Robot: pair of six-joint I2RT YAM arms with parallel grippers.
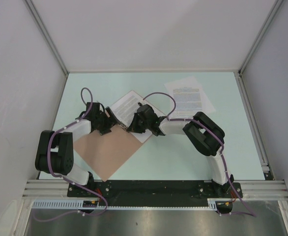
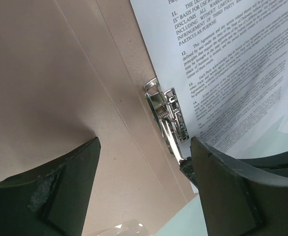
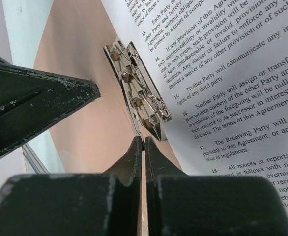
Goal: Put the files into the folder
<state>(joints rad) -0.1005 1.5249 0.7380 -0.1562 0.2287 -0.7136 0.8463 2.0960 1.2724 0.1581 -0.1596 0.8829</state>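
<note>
Step in hand: opening the metal clip [image 3: 139,93] inside the folder [image 1: 104,152] so a printed sheet [image 1: 126,104] can be fastened; I judge the task is in its early part.
Folder: lies flat on the counter [image 1: 183,147], near the arm bases.
Files: one sheet lies at the folder's far edge, its margin against the clip; more sheets [image 1: 189,96] lie well apart at the far right.
Right end effector [image 3: 144,142]: fingers pressed together, the end of the clip's lever running in between their tips.
Left end effector [image 2: 145,142]: fingers spread wide above the folder card, holding nothing.
Next move: probably lifting the lever, then sliding the sheet's margin under the clamp; the thin lever could slip out.
Top view only: most of the spare sheets and both arms meeting over the clip.
Wrist views only: the clip's fine parts and the sheet's numbered clauses; whether the margin is already tucked under, I cannot tell.
</note>
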